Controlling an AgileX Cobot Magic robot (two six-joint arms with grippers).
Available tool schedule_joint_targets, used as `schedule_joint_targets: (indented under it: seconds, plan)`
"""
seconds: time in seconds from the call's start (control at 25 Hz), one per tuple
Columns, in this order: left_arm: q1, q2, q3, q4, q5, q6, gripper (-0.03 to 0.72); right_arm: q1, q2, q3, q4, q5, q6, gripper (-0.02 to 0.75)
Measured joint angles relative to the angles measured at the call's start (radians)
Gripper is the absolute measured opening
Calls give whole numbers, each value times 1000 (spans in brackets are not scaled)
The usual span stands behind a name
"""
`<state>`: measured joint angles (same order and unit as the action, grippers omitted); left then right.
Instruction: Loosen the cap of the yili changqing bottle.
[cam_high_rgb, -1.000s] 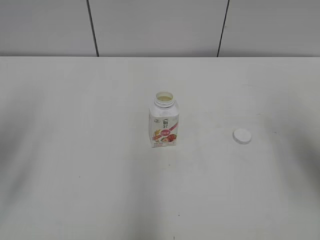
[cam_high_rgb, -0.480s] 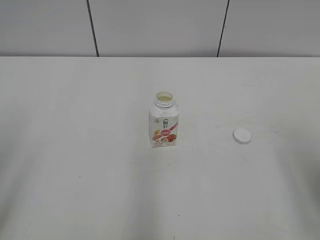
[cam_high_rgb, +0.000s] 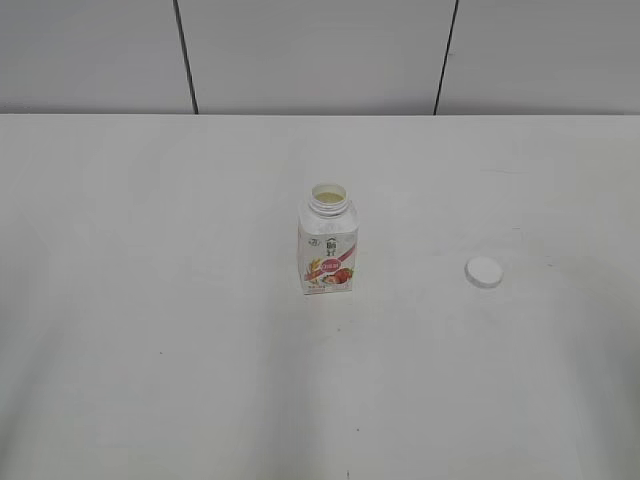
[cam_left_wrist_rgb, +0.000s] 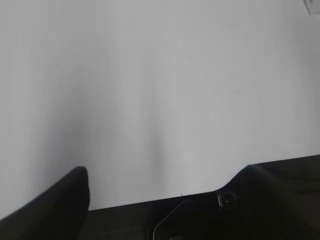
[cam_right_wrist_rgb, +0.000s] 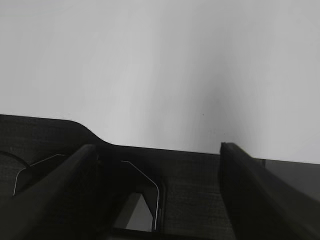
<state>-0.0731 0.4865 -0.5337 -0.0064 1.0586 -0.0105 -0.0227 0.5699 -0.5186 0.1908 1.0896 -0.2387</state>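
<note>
The yili changqing bottle (cam_high_rgb: 327, 248) stands upright at the middle of the white table, its pink and red strawberry label facing me. Its threaded neck is open, with pale liquid showing inside. The white cap (cam_high_rgb: 483, 272) lies flat on the table to the bottle's right, well apart from it. Neither gripper shows in the exterior view. In the left wrist view my left gripper (cam_left_wrist_rgb: 165, 172) is open and empty over bare table. In the right wrist view my right gripper (cam_right_wrist_rgb: 157, 146) is open and empty over bare table. Neither wrist view clearly shows the bottle or the cap.
The white table (cam_high_rgb: 150, 300) runs to a grey panelled wall (cam_high_rgb: 320, 55) at the back. Both wrist views show the table's near edge and a dark surface below it.
The bottle and the cap have not moved. The faint shadows at the table's lower left and right have faded.
</note>
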Motion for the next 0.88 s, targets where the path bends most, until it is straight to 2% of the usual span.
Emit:
schedule_joint_targets:
  seconds: [0.88]
  plan:
    - [0, -490, 10, -7, 0, -1, 562, 0, -496, 4, 7, 12, 15, 587]
